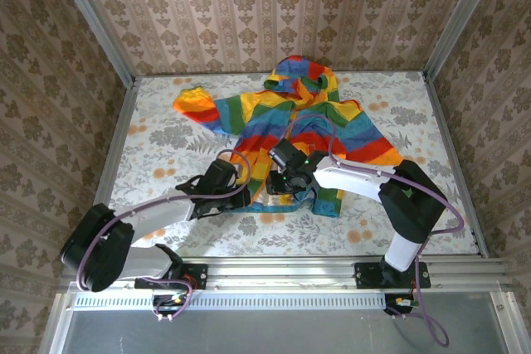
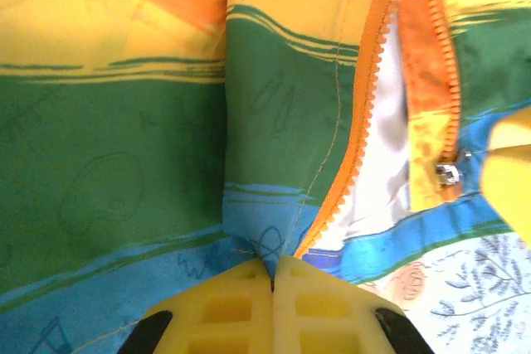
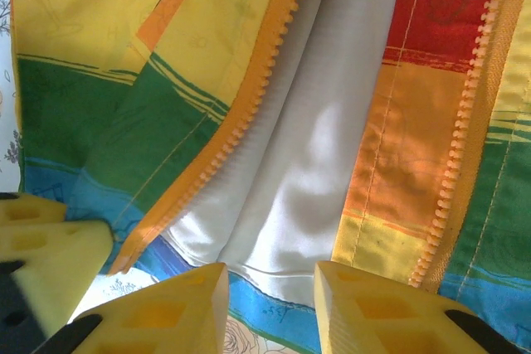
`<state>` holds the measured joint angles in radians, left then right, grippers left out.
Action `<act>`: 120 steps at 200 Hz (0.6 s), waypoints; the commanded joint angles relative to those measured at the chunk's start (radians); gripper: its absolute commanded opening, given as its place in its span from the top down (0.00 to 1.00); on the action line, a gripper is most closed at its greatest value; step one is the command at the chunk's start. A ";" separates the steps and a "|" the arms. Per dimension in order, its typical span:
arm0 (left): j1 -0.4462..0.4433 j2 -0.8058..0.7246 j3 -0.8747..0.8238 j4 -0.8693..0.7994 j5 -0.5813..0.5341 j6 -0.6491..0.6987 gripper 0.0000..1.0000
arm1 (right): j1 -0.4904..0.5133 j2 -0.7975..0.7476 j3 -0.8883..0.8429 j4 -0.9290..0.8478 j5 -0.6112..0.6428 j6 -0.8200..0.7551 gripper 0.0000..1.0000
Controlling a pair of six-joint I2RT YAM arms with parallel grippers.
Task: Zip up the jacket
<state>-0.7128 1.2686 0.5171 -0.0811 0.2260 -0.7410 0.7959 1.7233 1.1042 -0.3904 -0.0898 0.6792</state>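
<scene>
The rainbow-striped jacket (image 1: 309,122) lies spread on the table, hood to the back, its front unzipped at the bottom. My left gripper (image 1: 246,196) (image 2: 274,269) is shut, its yellow fingertips pinching the blue hem of the jacket's left front panel, just beside the orange zipper teeth (image 2: 358,130). The metal zipper slider (image 2: 448,174) sits low on the other panel. My right gripper (image 1: 291,191) (image 3: 270,288) stands open over the bottom hem (image 3: 274,308). Pale lining (image 3: 323,147) shows between the two zipper rows, and nothing is between its fingers.
The floral tabletop (image 1: 166,147) has free room left and right of the jacket. One sleeve (image 1: 195,105) stretches to the back left. Patterned walls close the table in on three sides. A yellow finger of the other gripper shows at the edge of each wrist view.
</scene>
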 commanded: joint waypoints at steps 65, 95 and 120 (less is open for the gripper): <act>-0.005 -0.070 0.022 -0.004 0.048 -0.039 1.00 | -0.046 -0.109 -0.061 0.123 -0.035 0.112 0.63; -0.004 -0.069 0.007 0.038 0.074 -0.069 1.00 | -0.052 -0.102 -0.080 0.175 -0.085 0.152 0.63; -0.005 -0.071 0.000 0.075 0.097 -0.096 1.00 | -0.053 -0.080 -0.090 0.211 -0.119 0.180 0.59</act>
<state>-0.7132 1.2163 0.5175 -0.0559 0.2852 -0.7940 0.7464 1.6337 1.0332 -0.2379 -0.1543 0.8055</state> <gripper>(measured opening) 0.051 0.392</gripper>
